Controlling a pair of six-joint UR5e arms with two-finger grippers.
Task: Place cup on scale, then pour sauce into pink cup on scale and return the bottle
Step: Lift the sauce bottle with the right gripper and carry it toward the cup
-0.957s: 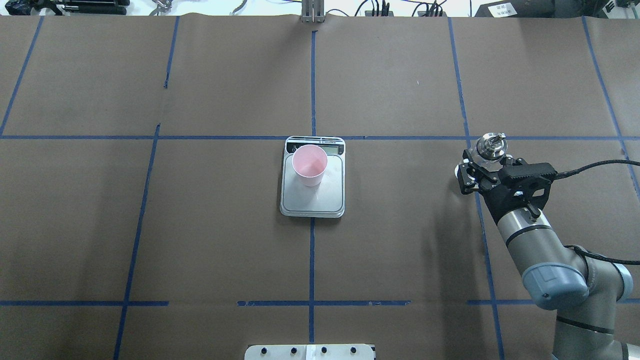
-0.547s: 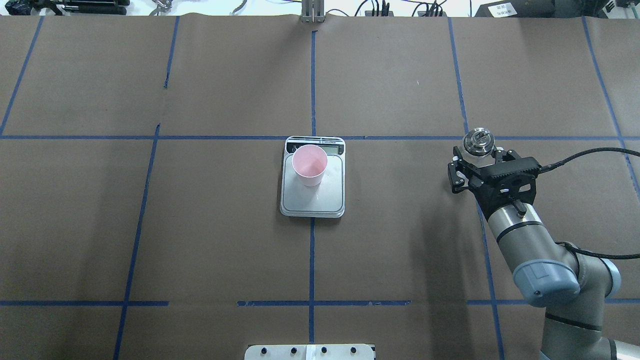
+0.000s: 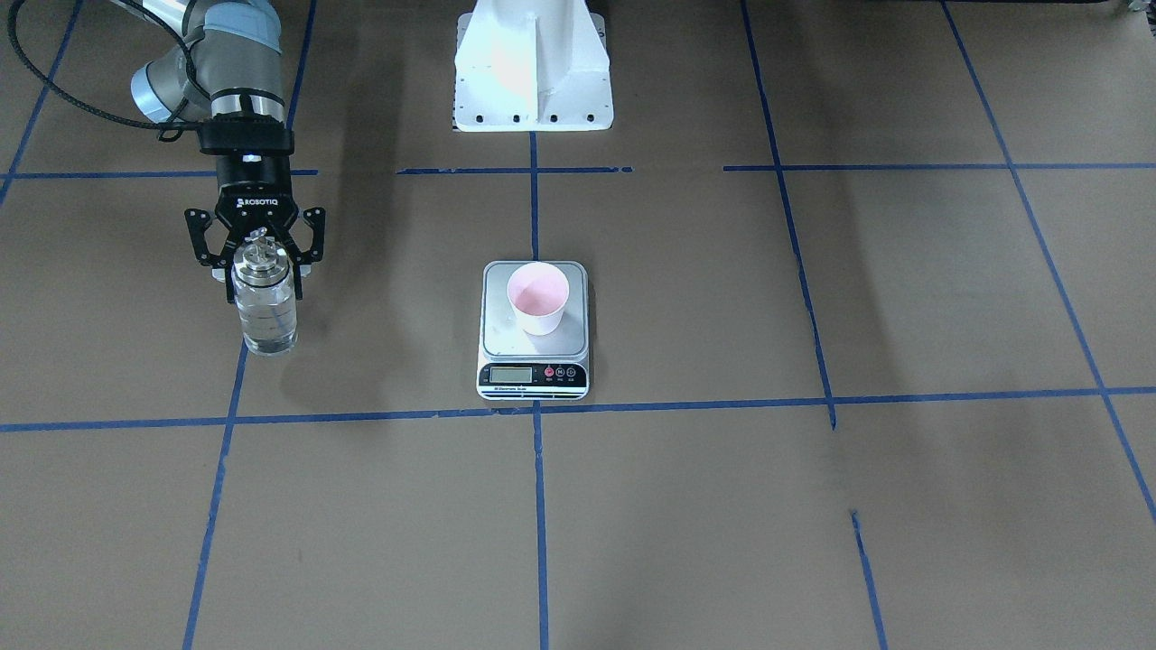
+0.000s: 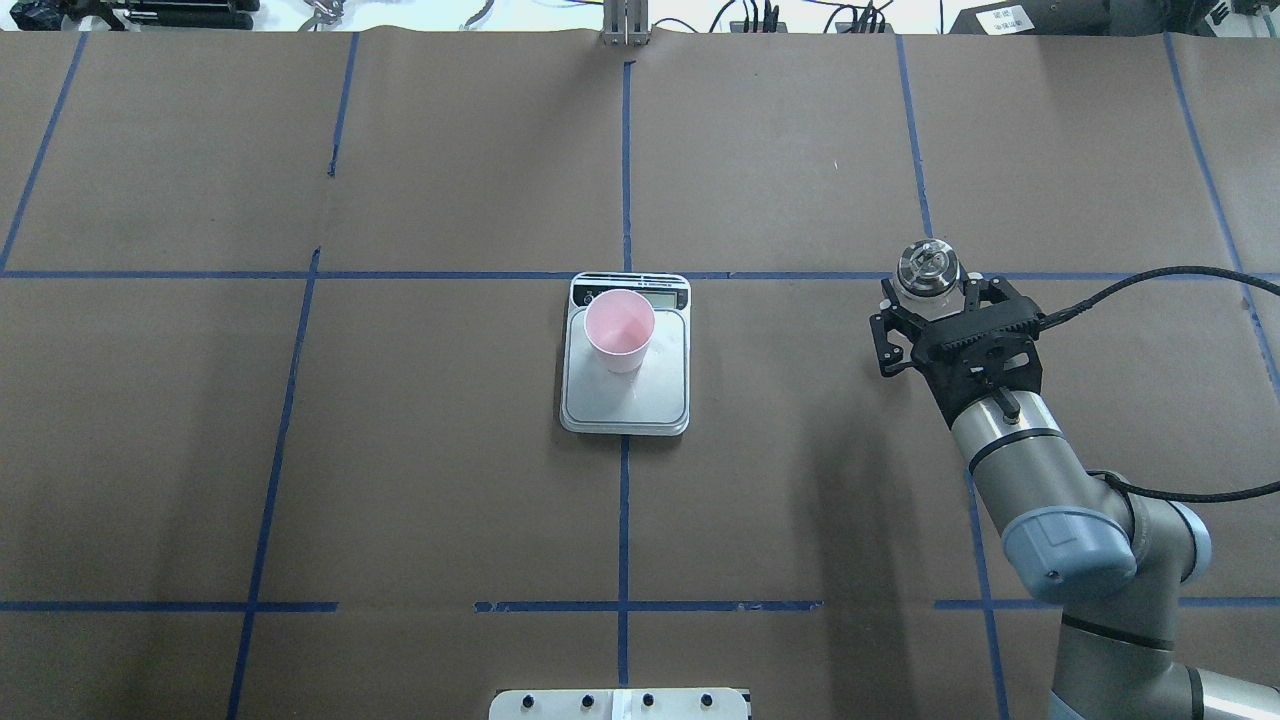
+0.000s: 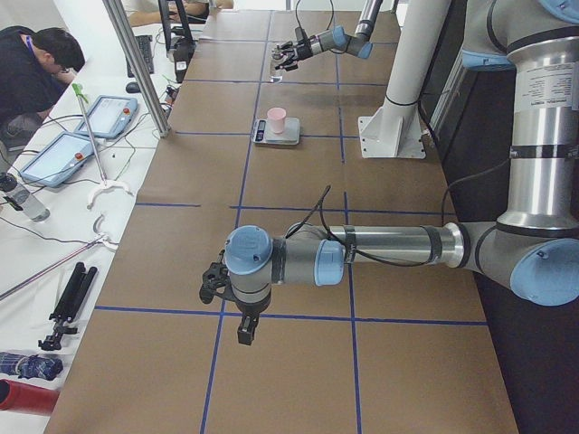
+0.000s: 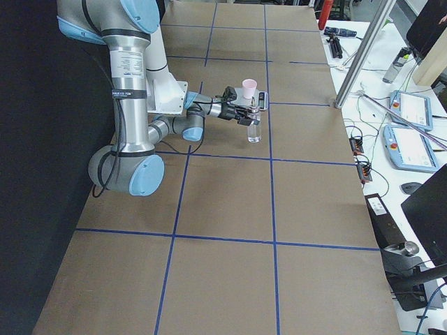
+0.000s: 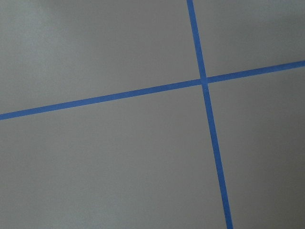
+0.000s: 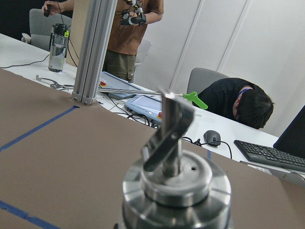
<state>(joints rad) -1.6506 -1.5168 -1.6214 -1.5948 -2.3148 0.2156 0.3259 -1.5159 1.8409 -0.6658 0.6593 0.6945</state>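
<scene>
The pink cup (image 4: 620, 328) stands upright on the silver scale (image 4: 660, 400) at the table's middle, towards the display end; it also shows in the front view (image 3: 538, 296). My right gripper (image 4: 930, 292) is shut on the upper part of the clear glass bottle (image 4: 928, 264) with the silver pourer cap and holds it upright, well to the right of the scale. In the front view the bottle (image 3: 265, 311) hangs below the gripper (image 3: 260, 271). The pourer cap is in the foreground of the right wrist view (image 8: 176, 186). My left gripper (image 5: 217, 285) shows only in the exterior left view, far from the scale; it is open.
Brown paper with blue tape lines covers the table (image 4: 400, 450). The robot's white base (image 3: 533, 68) stands at the table's near edge. Operators, tablets and gear sit beyond the table's far edge (image 5: 54, 108).
My right gripper has moved the bottle leftwards and a little farther from the robot, towards the scale. The cup and the scale have not moved.
</scene>
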